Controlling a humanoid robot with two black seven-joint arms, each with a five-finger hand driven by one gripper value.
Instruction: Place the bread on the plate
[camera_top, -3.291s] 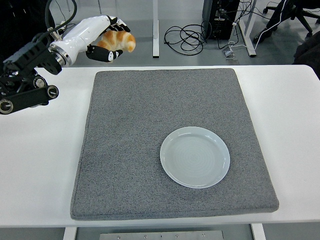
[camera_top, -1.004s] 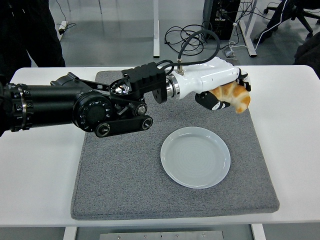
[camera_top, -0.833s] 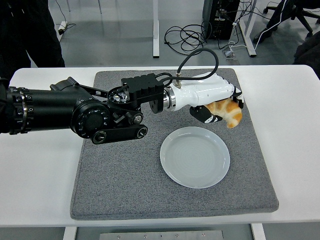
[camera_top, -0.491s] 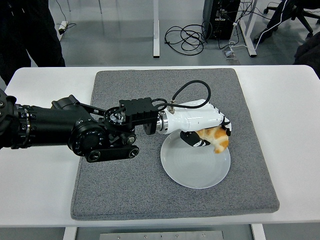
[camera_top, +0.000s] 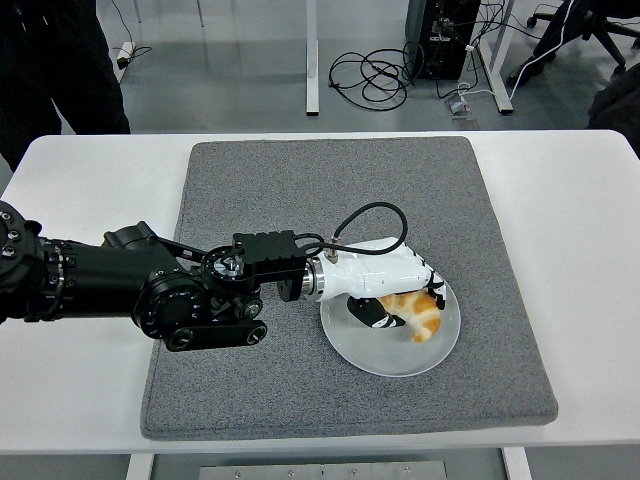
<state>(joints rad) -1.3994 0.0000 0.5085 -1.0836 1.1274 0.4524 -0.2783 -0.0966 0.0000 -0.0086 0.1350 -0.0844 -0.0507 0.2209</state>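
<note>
A golden croissant-shaped bread (camera_top: 416, 314) lies low over the pale round plate (camera_top: 380, 355), at its right half. My left hand (camera_top: 400, 300), white with black fingers, is curled around the bread from above and the left, shut on it. The black left arm (camera_top: 150, 290) reaches in from the left edge across the grey mat. Whether the bread touches the plate is hidden by the hand. The right arm is out of view.
The plate sits on a grey mat (camera_top: 300, 190) covering the middle of the white table (camera_top: 570, 230). A person in dark clothes (camera_top: 50, 60) stands at the top left. Cables and desk legs lie on the floor beyond the far edge.
The left hand carried the bread from the far left across the mat, then came down and toward me onto the plate's right half.
</note>
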